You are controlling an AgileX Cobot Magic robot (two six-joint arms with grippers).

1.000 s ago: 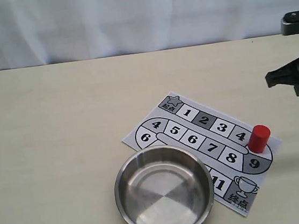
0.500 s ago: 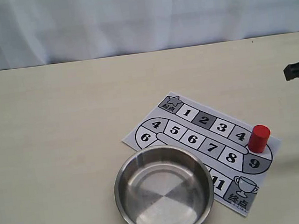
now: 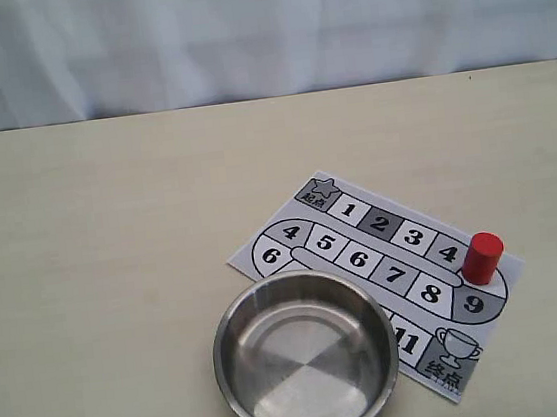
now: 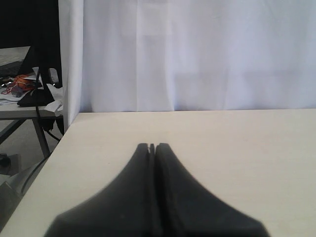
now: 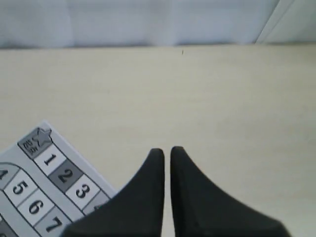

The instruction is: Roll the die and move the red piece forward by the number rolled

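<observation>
The table [image 3: 111, 238] lay bare around the left gripper [image 4: 152, 147], whose fingers were pressed together on nothing, and the right gripper [image 5: 167, 149] was likewise drawn almost closed and empty, both clear of play. The board [image 5: 29, 205] was seen just beside the right fingers, partly covered by the empty bowl [image 3: 233, 324]. The red piece [image 3: 482, 258] was stood between squares 4 and 9, untouched and unobstructed, while the die could not be seen anywhere.
</observation>
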